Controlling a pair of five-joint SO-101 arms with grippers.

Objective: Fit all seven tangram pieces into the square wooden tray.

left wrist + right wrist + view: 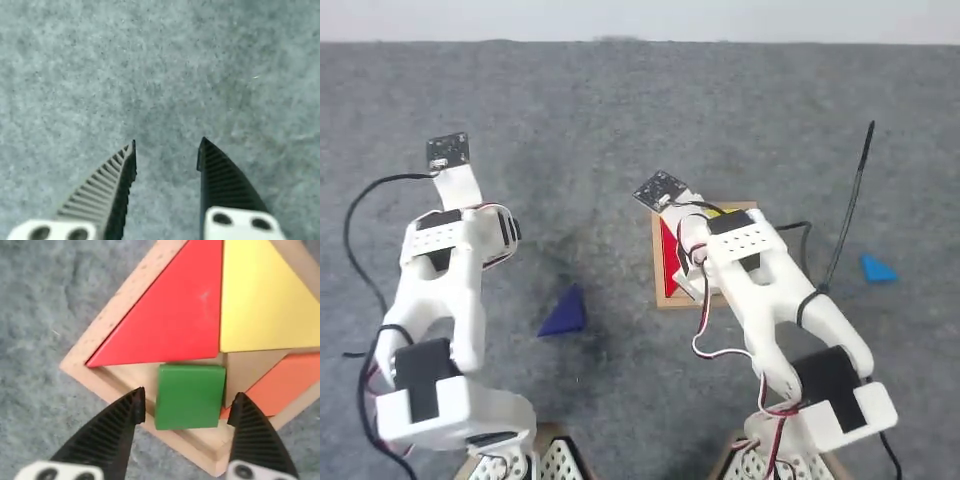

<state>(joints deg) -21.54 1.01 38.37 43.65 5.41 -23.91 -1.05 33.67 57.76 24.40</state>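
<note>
R jaws: apart, one tip either side of green sq (189,396), thin gap showing on both sides, not clamped.
L jaws: apart too, nothing between, hanging over bare grey bench (160,75).
Tray: square wooden tray (107,325) sits on bench under R arm (750,270), which covers most of it in high view.
Red: big red tri (170,315) lies flat in tray, long side along the rim.
Yellow: yellow tri (265,295) in tray, edge-to-edge w/ red.
Green sq: in tray near a corner, one edge touching red, bare tray floor beside it.
Orange: orange piece (287,380) in tray, just beside green sq. It's cut off by frame edge, shape can't tell.
Dk blue: dk blue tri (563,313) loose on bench, approx 8 o'clock of tray in high view, between the two arms.
Lt blue: lt blue tri (877,268) loose on bench, 3 o'clock of tray, apart from it.
L arm: L arm (445,270) at 9 o'clock of tray, well apart.
</note>
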